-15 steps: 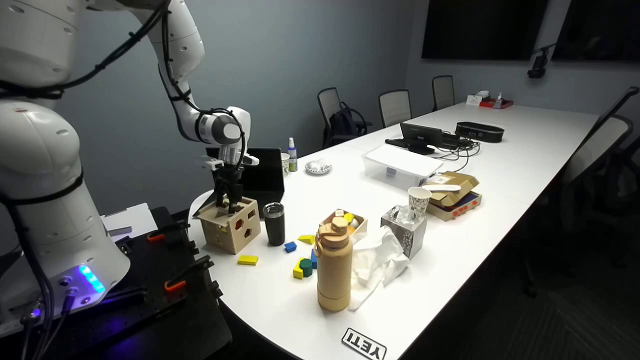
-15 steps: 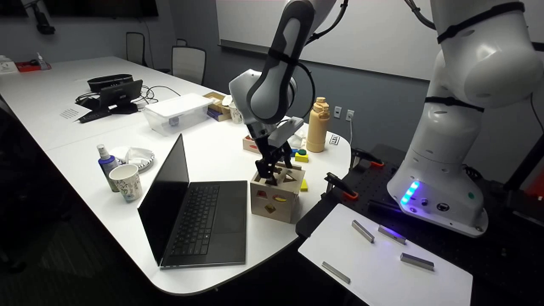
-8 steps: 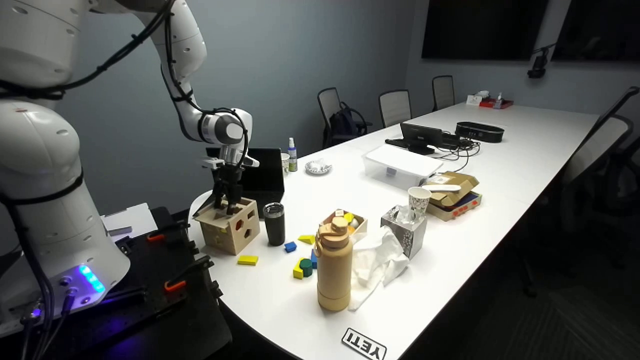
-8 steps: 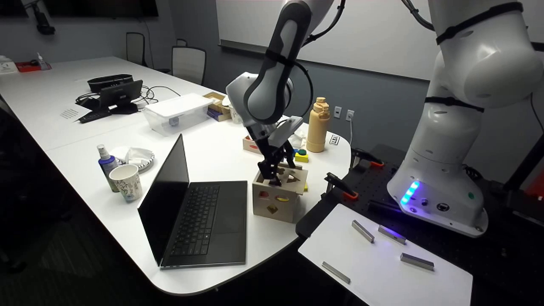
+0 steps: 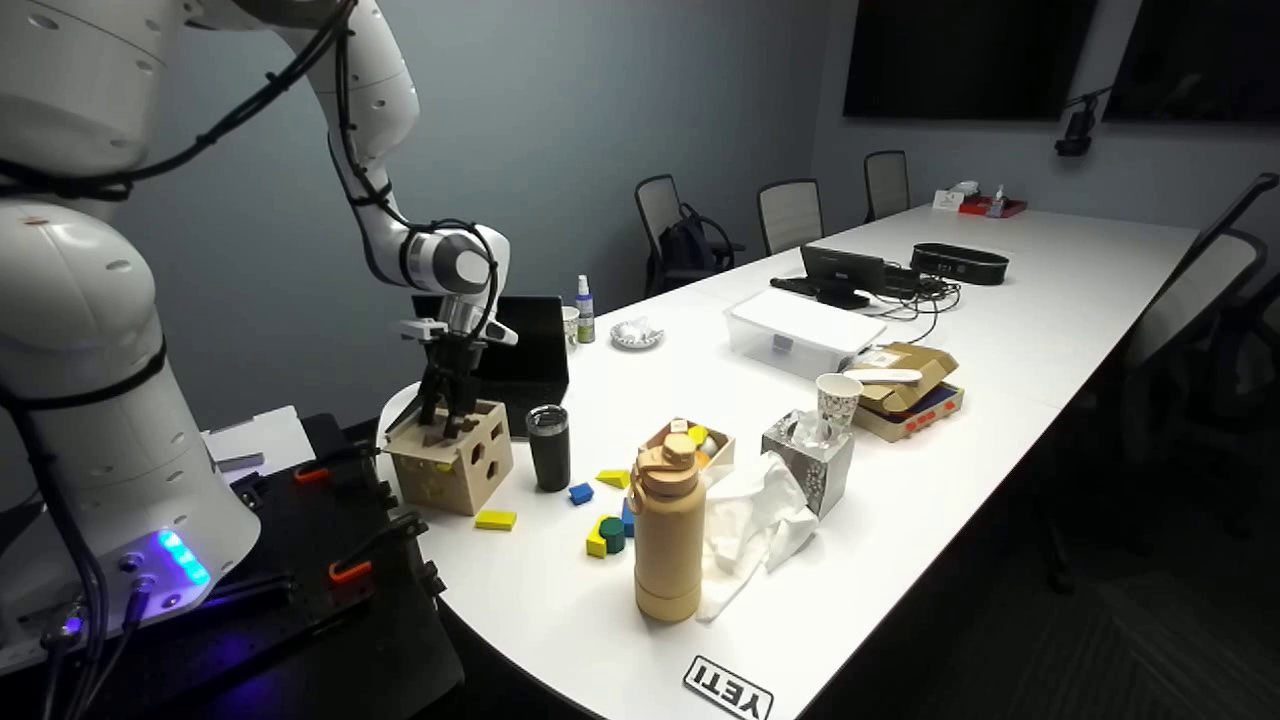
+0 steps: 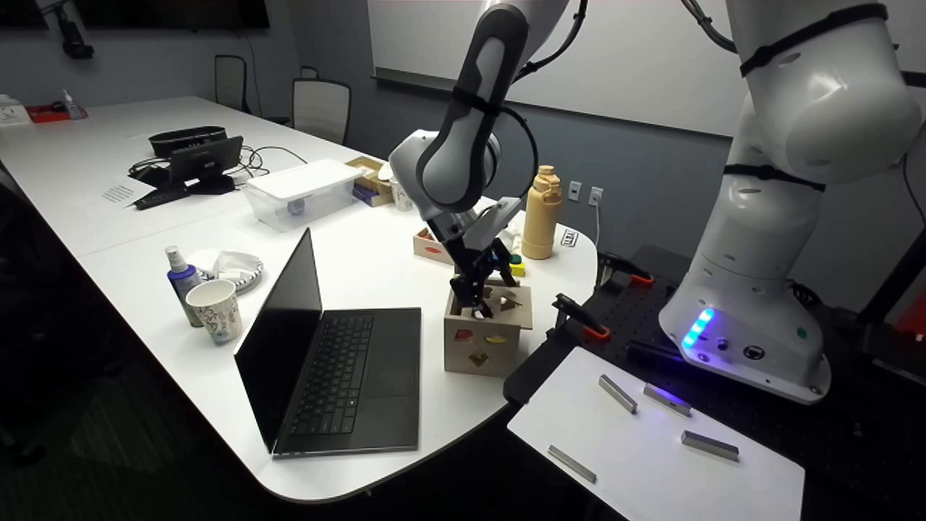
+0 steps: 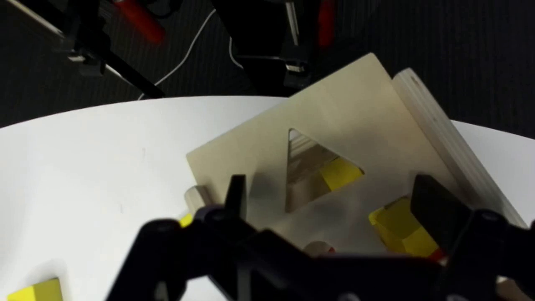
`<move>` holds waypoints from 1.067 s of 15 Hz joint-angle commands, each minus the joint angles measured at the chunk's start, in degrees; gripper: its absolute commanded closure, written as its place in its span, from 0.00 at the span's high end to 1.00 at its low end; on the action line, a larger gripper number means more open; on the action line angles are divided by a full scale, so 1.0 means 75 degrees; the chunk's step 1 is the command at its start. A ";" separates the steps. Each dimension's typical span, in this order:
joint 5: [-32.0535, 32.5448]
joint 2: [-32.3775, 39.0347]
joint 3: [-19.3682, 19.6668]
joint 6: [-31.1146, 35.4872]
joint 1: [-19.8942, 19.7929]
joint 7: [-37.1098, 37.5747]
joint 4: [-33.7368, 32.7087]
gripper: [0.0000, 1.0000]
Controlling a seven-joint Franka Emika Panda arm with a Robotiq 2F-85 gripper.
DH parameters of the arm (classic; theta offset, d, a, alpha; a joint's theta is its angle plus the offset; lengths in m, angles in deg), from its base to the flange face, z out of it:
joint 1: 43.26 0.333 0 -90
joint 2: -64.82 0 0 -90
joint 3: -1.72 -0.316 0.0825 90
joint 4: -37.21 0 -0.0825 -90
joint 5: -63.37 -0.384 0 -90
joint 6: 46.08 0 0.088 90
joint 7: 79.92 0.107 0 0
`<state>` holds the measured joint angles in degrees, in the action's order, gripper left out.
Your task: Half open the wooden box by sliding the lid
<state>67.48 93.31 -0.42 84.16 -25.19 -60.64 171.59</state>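
The wooden box stands upright near the table's rounded end. It also shows in an exterior view. Its lid has a triangular hole and other holes, with yellow blocks visible through them. The lid juts past the box's side nearest the robot base, and a gap shows at the opposite side of the top. My gripper is open, its two fingers apart over the lid. It points down at the box top in both exterior views. Whether a fingertip is inside a hole I cannot tell.
A black tumbler stands close beside the box. An open laptop is on its other side. A yellow block, other loose blocks, and a tan bottle are nearby. The table edge and clamps are close to the box.
My gripper and the box have shifted together a little toward the robot base and table edge, and the box has turned slightly. The lid still juts out on that side.
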 commanded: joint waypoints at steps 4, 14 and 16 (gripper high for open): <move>-0.0015 0.0202 -0.0088 -0.0947 -0.0201 0.0136 -0.0272 1.00; -0.0127 0.0489 -0.0107 -0.2048 -0.0345 0.0084 -0.0685 1.00; -0.0157 0.0525 -0.0103 -0.2202 -0.0405 0.0053 -0.0714 1.00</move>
<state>67.15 96.57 -0.49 70.89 -27.15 -60.45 167.72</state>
